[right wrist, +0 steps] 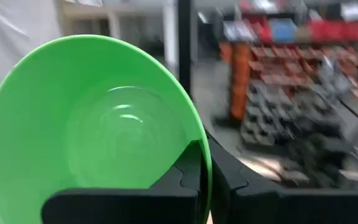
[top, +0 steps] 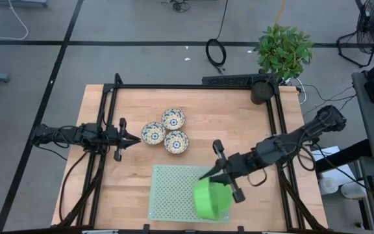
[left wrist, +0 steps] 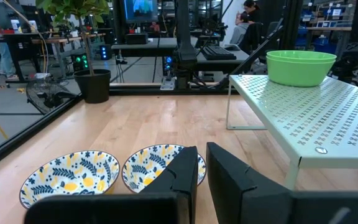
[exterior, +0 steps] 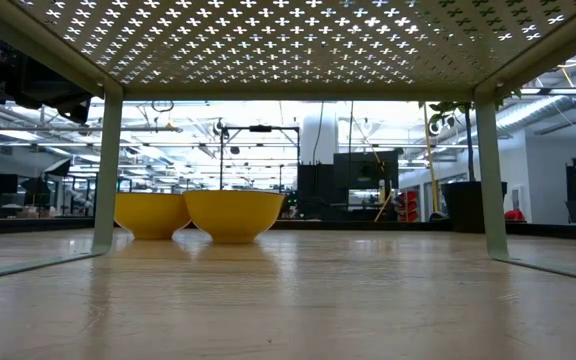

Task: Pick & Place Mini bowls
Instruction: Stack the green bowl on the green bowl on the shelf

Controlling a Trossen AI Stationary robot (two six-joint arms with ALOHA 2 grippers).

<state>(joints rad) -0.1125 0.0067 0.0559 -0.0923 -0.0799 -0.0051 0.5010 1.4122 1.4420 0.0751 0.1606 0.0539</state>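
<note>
Pincer clamps green bowl by its rim above the perforated mat

Right pincer (right wrist: 204, 180) is shut on the rim of a green bowl (top: 211, 199), one finger inside the wall and one outside, which is why the bowl hangs tipped instead of level. In the right wrist view its open mouth faces the camera, so its axis points roughly sideways, back along the arm. From above, the bowl sits over the near right corner of the raised pale-green mat (top: 171, 192), probably for setting down there. Another green bowl (left wrist: 300, 65) stands upright on the mat, mouth up, seen from the left wrist. Three floral bowls (top: 164, 130) cluster upright on the wooden surface (top: 239, 117), touching or nearly so. Left pincer (top: 132, 138) waits just beside them, nearly closed and holding nothing
</note>
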